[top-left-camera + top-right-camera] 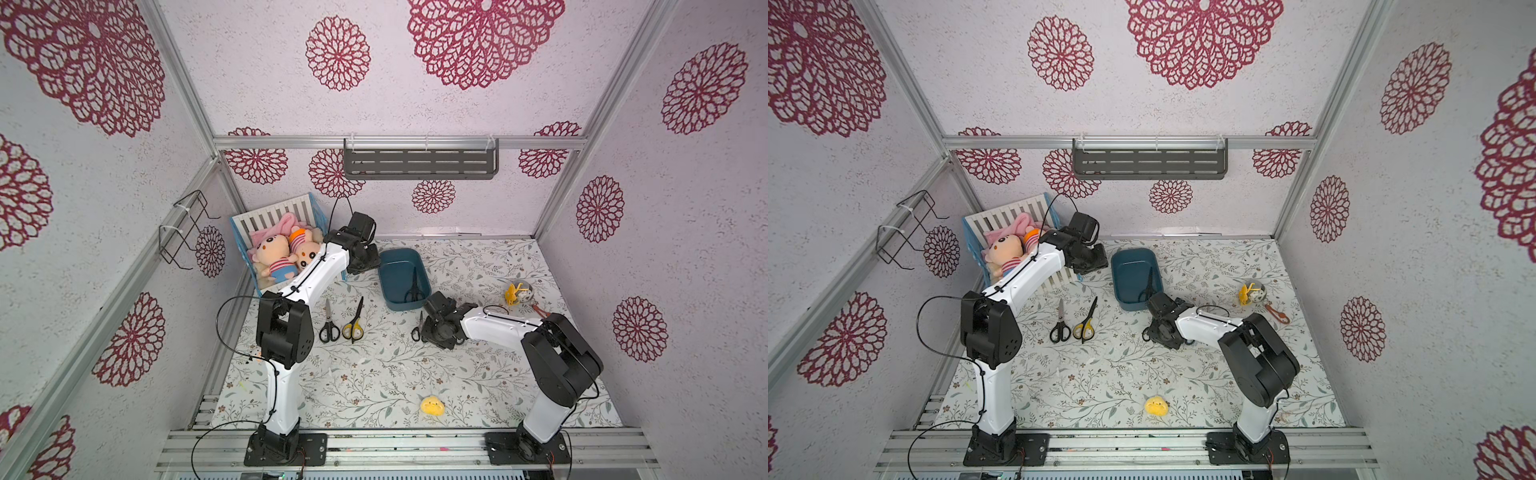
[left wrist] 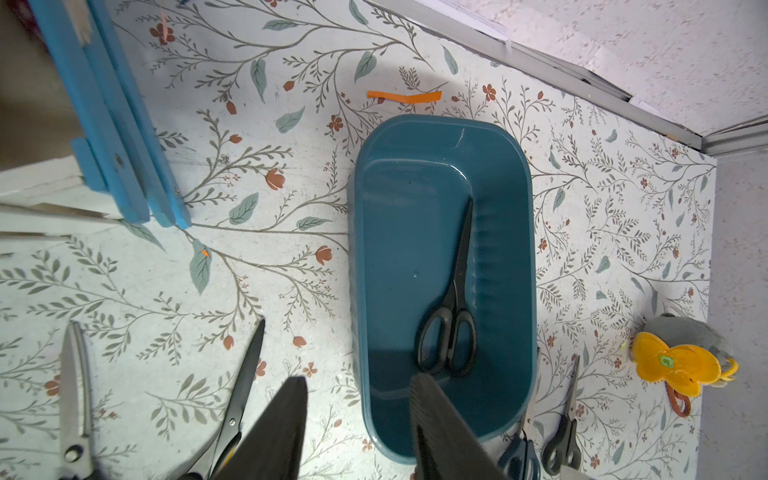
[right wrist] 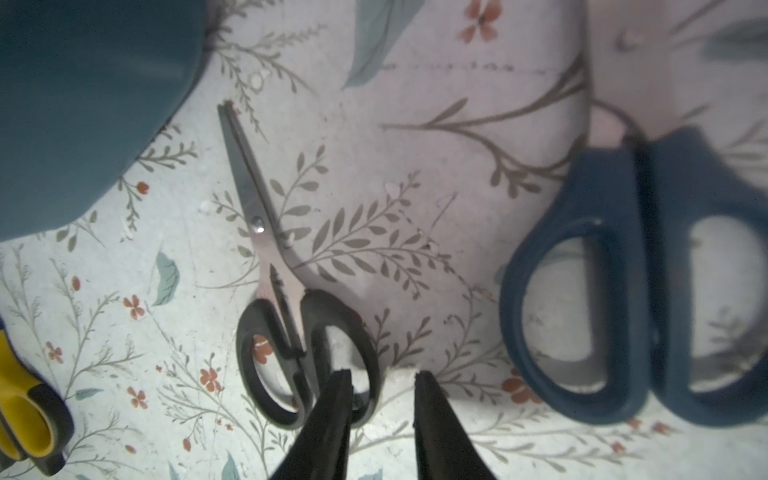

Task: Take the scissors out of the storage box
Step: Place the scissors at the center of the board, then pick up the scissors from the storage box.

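The dark teal storage box stands mid-table with one black-handled pair of scissors lying inside it. My left gripper hovers open and empty over the box's left near corner. My right gripper is low over the table just in front of the box, open. One of its fingertips overlaps a handle loop of a small black pair lying flat. A dark-blue-handled pair lies beside it. A black pair and a yellow-and-black pair lie left of the box.
A blue-and-white slatted crate with plush dolls sits at the back left, close to my left arm. A yellow-and-grey toy lies right of the box, and a yellow plush lies near the front edge. An orange strip lies behind the box.
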